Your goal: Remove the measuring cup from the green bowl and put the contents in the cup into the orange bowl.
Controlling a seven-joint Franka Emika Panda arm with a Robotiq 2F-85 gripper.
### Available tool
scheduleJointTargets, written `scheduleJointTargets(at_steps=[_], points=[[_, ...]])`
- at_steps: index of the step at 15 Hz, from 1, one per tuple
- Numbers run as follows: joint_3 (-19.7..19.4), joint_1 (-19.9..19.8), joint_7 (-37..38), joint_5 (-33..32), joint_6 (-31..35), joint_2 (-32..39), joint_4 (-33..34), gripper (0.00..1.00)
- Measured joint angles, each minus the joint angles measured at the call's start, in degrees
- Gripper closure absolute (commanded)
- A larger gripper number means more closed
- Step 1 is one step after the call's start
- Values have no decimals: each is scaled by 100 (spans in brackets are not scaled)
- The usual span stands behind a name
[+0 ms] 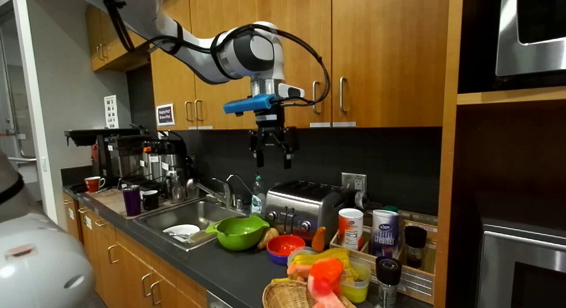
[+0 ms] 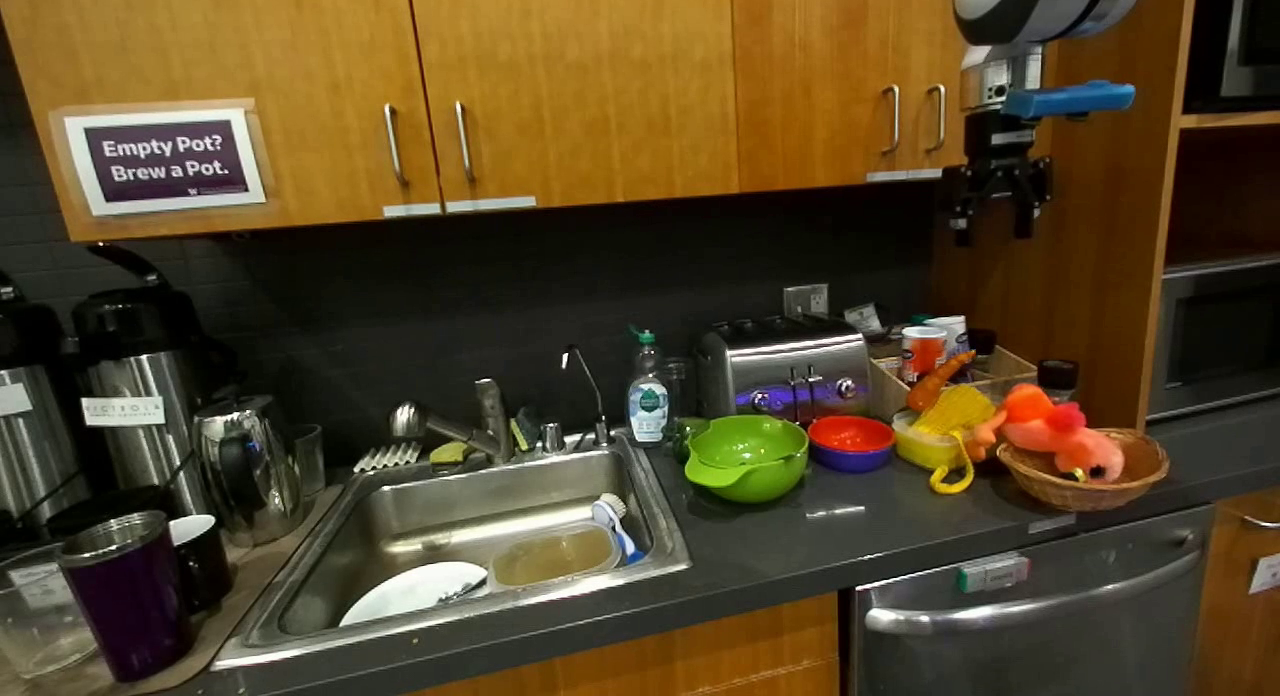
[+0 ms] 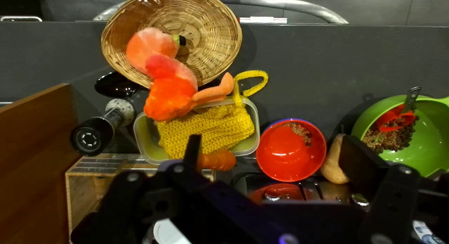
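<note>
The lime-green bowl (image 1: 239,238) (image 2: 745,481) (image 3: 435,135) stands on the counter beside the sink. In the wrist view a small red measuring cup (image 3: 384,117) with a dark handle lies in it on brown beans (image 3: 384,140); some beans are in the cup. The cup is hidden in both exterior views. The smaller orange-red bowl (image 1: 285,244) (image 2: 850,435) (image 3: 280,163), blue-purple outside, stands beside the green bowl with a few beans in it. My gripper (image 1: 273,159) (image 2: 993,226) (image 3: 273,146) is open and empty, high above the counter, apart from both bowls.
A pear-like gourd (image 3: 333,163) lies between the bowls. A toaster (image 1: 296,206) stands behind. A plastic tub with yellow knitted cloth (image 3: 210,128), a wicker basket (image 3: 217,37) with a plush toy (image 3: 172,96), a pepper grinder (image 3: 93,137) and a wooden box (image 1: 411,275) stand nearby. Cabinets (image 1: 384,55) are behind the arm.
</note>
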Motion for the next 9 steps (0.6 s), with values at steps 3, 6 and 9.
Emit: scheduleJointTargets(at_steps=[3,6,9], points=[[0,3,-1,0,-3,0,-2,0],[4,38,-43,0,1,1,-57,0],[43,112,-111,0,121,-7,-207,0]])
